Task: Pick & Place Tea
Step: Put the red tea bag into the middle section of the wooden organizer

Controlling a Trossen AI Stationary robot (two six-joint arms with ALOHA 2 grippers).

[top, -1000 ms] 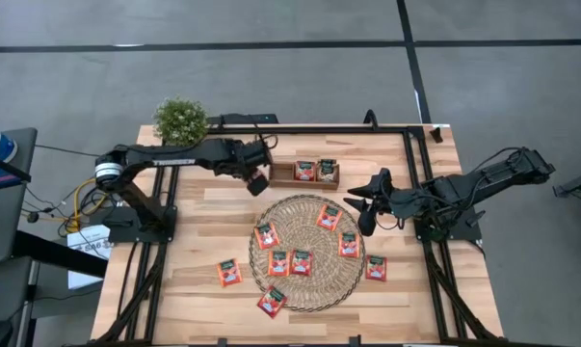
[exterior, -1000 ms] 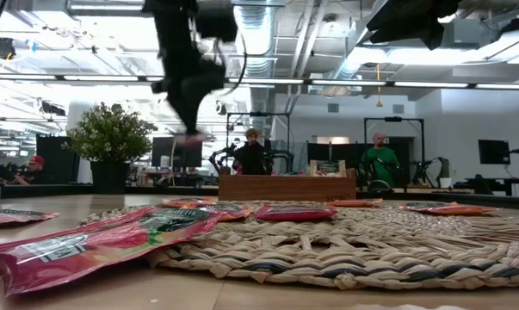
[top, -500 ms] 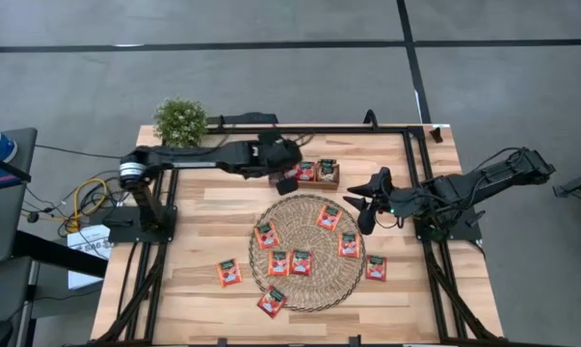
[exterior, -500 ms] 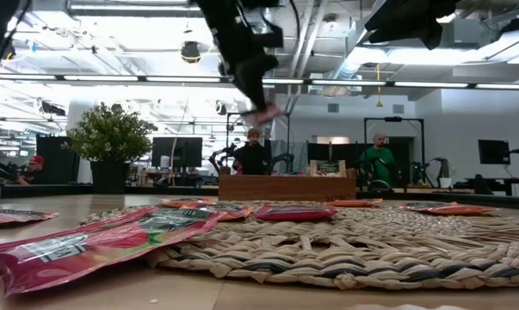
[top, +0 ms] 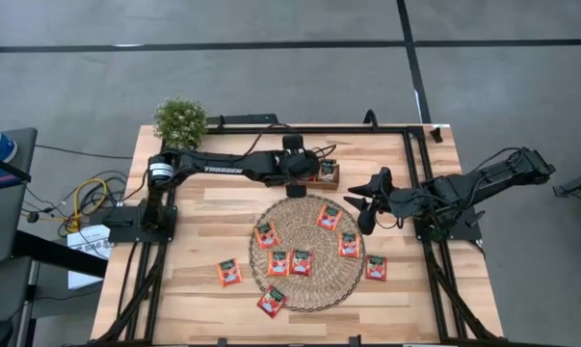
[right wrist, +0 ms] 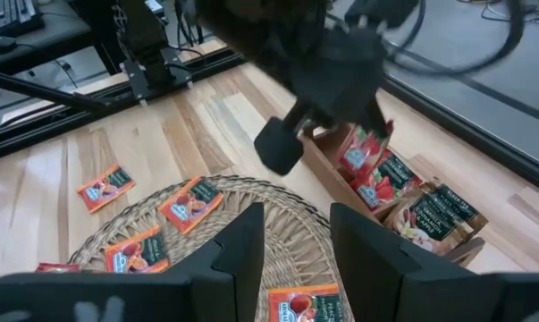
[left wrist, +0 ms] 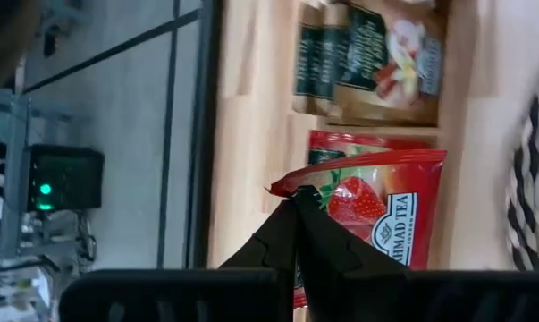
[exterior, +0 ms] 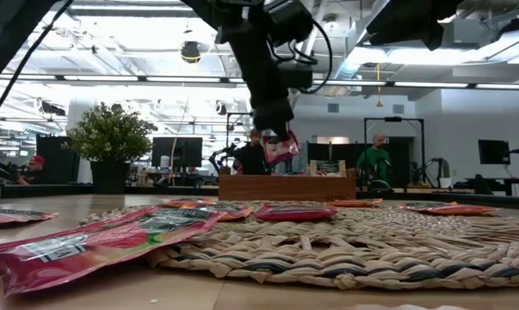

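The left gripper (top: 303,172) reaches across the far side of the table and hangs over the wooden tray (top: 333,183), which sits at twelve o'clock from the round woven mat (top: 307,253). Its fingers (left wrist: 291,241) are clenched on the corner of a red sachet (left wrist: 376,215), which hangs from them above the tray's left compartment; in the low view the sachet (exterior: 281,148) dangles clear above the tray (exterior: 281,187). The left wrist view shows another red sachet under the held one in that compartment and dark green and cream sachets (left wrist: 376,58) in the neighbouring compartment. The right gripper (top: 367,209) waits at about two o'clock off the mat's rim, above the table (top: 198,231), its fingers (right wrist: 242,246) parted and holding nothing. Five red-orange sachets lie flat on the mat, one of them (top: 330,217) toward one o'clock and another (top: 266,234) toward nine o'clock. Two more rest on the bare wood, one (top: 229,273) at about eight o'clock from the mat and one (top: 376,267) at about four o'clock. A further sachet (top: 272,302) overlaps the mat's edge at seven o'clock. A small potted plant (top: 180,120) stands at the table's far left corner.
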